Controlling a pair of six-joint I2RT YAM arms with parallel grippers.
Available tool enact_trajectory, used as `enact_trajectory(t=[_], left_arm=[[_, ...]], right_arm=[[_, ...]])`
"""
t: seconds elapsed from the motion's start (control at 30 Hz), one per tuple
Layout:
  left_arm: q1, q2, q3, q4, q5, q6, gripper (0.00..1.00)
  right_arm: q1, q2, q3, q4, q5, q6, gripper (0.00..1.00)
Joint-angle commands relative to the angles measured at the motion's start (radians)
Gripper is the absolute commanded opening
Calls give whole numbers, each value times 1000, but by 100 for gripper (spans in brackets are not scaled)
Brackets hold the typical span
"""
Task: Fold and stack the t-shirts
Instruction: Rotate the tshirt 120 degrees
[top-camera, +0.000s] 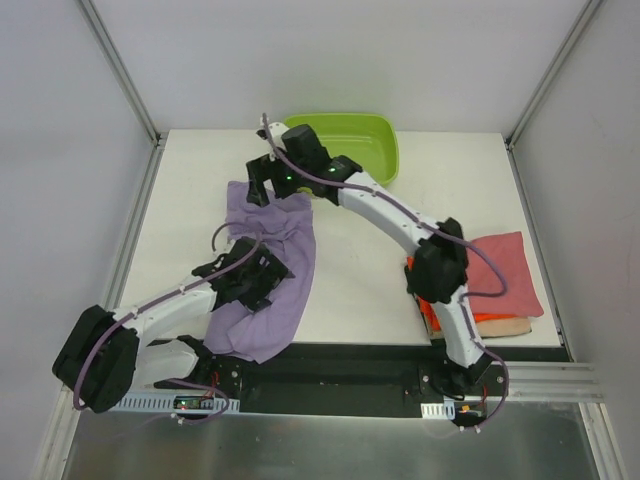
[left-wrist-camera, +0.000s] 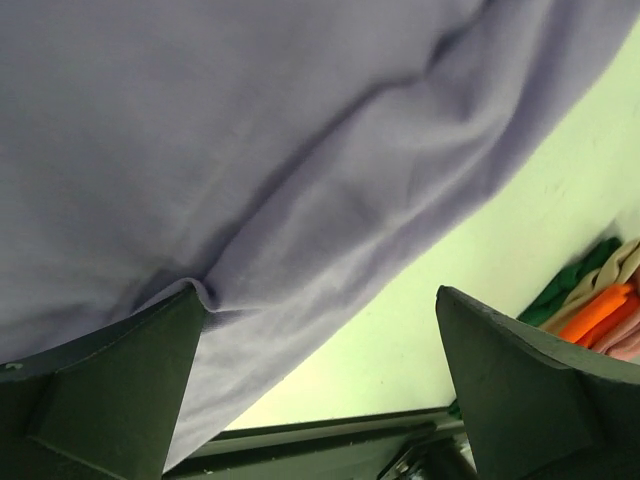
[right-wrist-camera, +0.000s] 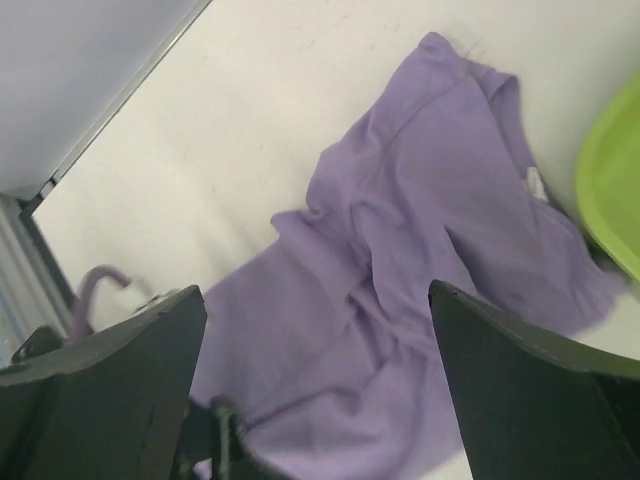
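The lilac t-shirt (top-camera: 285, 250) lies crumpled and unfolded on the left half of the table. It also shows in the left wrist view (left-wrist-camera: 250, 150) and the right wrist view (right-wrist-camera: 420, 260). My left gripper (top-camera: 268, 283) is low over the shirt's near half, jaws open; its left finger (left-wrist-camera: 110, 390) touches a fold of the cloth. My right gripper (top-camera: 263, 182) hovers open above the shirt's far end, holding nothing. A folded stack with the rose-red shirt (top-camera: 508, 272) on top and the orange one (top-camera: 480, 318) under it sits at the right.
A lime-green tub (top-camera: 350, 140) stands at the back centre, just behind the right wrist; its rim shows in the right wrist view (right-wrist-camera: 615, 190). The folded stack shows at the left wrist view's right edge (left-wrist-camera: 600, 300). The table's black front edge (top-camera: 340, 352) runs just under the shirt's near end.
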Motion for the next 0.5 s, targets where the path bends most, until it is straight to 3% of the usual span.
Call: enact_trajectory(t=[0.0, 0.2, 0.27, 0.37, 0.47], left_arm=[[-110, 79, 118, -5, -58, -33, 99], [-113, -5, 112, -20, -64, 58, 99], [-112, -62, 109, -23, -85, 104, 99], [-83, -128, 144, -87, -166, 180, 99], [23, -169, 184, -117, -183, 253, 99]], right_arm=[[-56, -311, -232, -67, 27, -34, 96], [-86, -678, -762, 4, 148, -2, 96], [-83, -779, -929, 77, 99, 64, 96], [-29, -839, -1131, 185, 48, 165, 96], [71, -792, -1163, 199, 11, 184, 96]])
